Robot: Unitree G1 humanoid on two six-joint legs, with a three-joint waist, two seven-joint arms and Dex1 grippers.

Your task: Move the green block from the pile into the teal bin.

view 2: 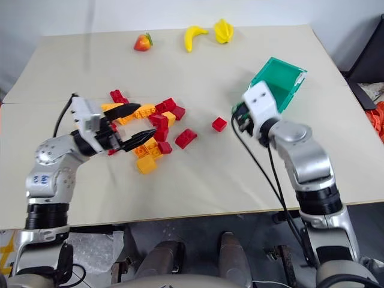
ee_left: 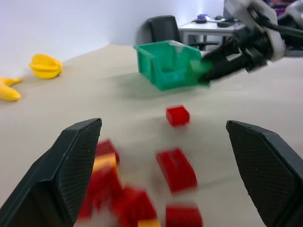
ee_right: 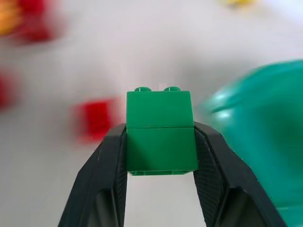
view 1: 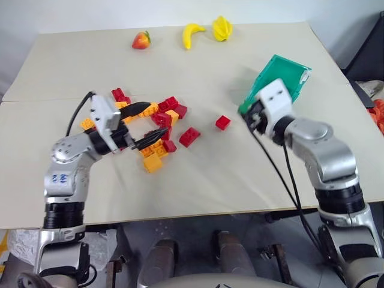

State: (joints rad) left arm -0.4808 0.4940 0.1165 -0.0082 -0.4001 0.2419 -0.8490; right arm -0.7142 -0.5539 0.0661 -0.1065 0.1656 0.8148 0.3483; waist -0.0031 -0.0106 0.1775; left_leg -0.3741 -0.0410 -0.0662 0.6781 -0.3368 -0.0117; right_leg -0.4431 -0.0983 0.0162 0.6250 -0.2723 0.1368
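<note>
Green block (ee_right: 159,132) pinched tight in right gripper (ee_right: 160,142), hanging just short of teal bin (view 1: 282,78) near table's right edge. Could drop outside if released early. Left gripper (view 1: 144,126) wide open, empty, over pile (view 1: 159,129).

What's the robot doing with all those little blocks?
It is sorting out the one green block. Its right hand is pinching that block in the air, just beside the teal bin. Its left hand hangs open over the pile of red and orange bricks. The block is not in the bin yet.
</note>
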